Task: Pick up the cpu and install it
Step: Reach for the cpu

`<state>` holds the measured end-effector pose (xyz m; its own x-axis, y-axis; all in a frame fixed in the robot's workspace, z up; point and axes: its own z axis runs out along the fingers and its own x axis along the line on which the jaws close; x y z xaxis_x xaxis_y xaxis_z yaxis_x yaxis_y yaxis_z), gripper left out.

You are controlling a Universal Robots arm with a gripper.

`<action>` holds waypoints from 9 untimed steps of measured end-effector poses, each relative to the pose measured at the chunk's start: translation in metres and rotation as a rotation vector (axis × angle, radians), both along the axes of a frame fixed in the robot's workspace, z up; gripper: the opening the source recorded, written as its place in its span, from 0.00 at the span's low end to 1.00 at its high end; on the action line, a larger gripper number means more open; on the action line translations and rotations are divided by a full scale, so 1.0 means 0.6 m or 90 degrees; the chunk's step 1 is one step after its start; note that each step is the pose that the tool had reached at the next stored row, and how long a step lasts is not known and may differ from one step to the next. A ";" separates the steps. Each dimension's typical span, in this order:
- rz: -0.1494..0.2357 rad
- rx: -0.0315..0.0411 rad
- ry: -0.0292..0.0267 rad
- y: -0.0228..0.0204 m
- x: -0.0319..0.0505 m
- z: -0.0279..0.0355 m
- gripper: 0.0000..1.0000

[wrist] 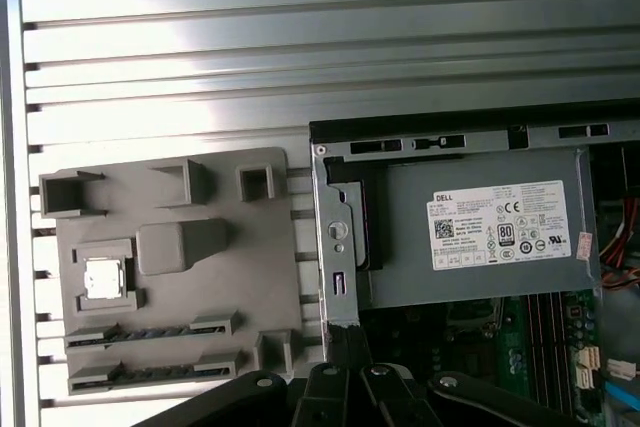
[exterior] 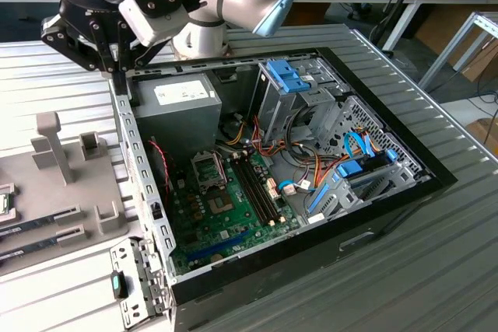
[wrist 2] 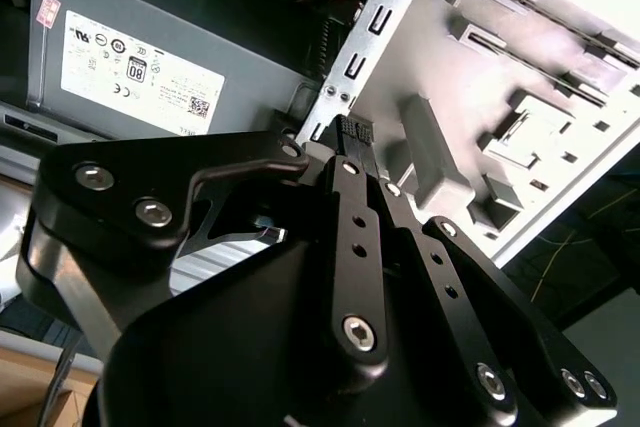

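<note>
Gripper (exterior: 117, 74) hangs with its fingers drawn together, holding nothing, right above the side wall of the computer case (exterior: 447, 179), beside the power supply (wrist: 480, 237). The cpu (wrist: 103, 278) lies flat in a square pocket of the grey fixture tray (wrist: 170, 182), outside the case and well apart from the fingertips. The risk, as I judge it: a straight descent would strike the sheet-metal wall (its edge sits just under the tips), and fingers held together would press on the chip's lid rather than straddle it. The first wrist view gives the cpu's pocket from above; the exterior view gives the socket (exterior: 208, 169) on the motherboard (exterior: 222, 227).
</note>
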<state>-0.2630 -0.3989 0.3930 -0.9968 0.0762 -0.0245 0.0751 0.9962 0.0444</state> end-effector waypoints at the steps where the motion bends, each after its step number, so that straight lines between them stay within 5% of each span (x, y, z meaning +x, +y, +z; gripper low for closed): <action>1: 0.000 0.0000 0.0000 0.0000 -0.001 0.000 0.11; 9: 0.000 0.0000 0.0000 0.0000 -0.011 0.000 0.11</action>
<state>-0.2696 -0.3989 0.3930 -0.9968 0.0762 -0.0244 0.0751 0.9962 0.0444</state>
